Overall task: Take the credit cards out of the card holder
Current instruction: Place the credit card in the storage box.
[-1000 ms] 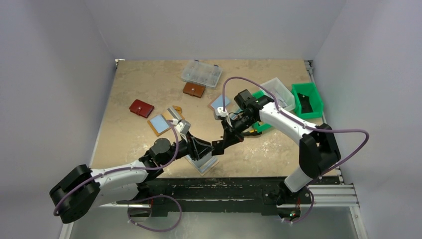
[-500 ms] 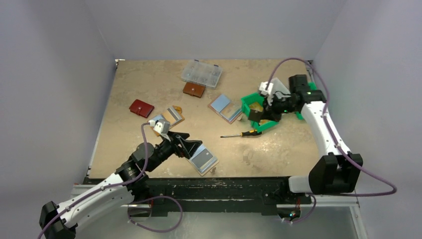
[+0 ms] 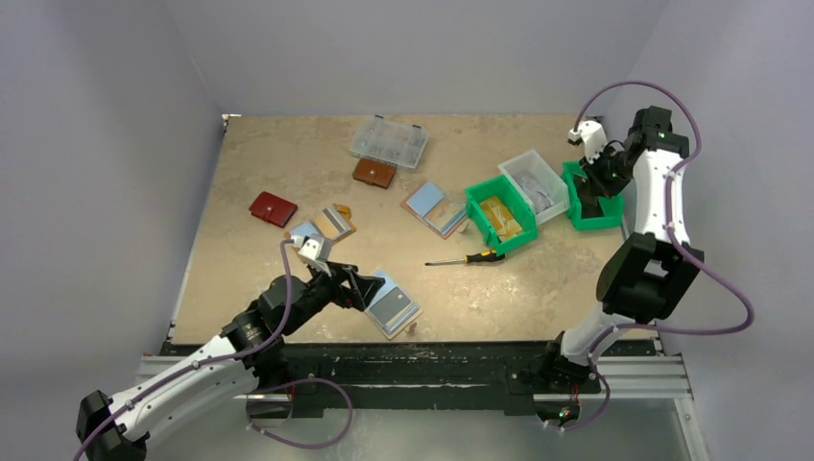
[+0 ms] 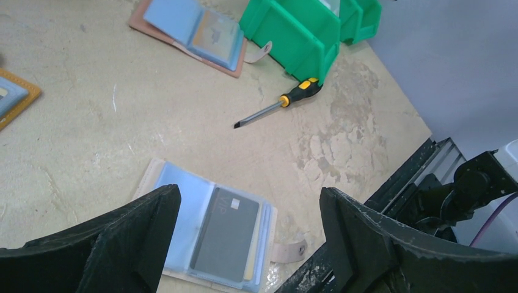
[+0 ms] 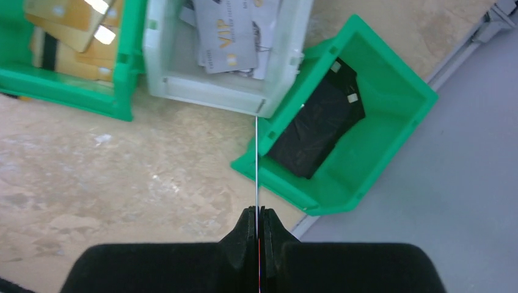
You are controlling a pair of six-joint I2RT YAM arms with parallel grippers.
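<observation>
The small tan folding card holder with a snap tab [image 4: 183, 201] lies open and flat on the mottled beige tabletop [image 3: 288, 163], near the front edge and directly below the left gripper [image 4: 249, 198]. That gripper hovers with its jaws spread wide and touches nothing. The job is not finished: a dark grey card marked VIP [image 4: 225, 235] sits in one of the pale blue sleeves, and a sliver of yellow at its lower edge may be another card, though that is too small to tell. At the far right, the right gripper [image 5: 256, 213] has its fingers pressed together on a thin card [image 5: 256, 159] seen edge-on, held over the spot where the white plastic bin [image 5: 287, 61] meets a green plastic bin [image 5: 379, 122] with something black inside. Silver VIP cards [image 5: 229, 36] already lie in the white bin, so part of the unloading looks done. What seems left is to drop the pinched card — and then to draw out at least the grey one.
</observation>
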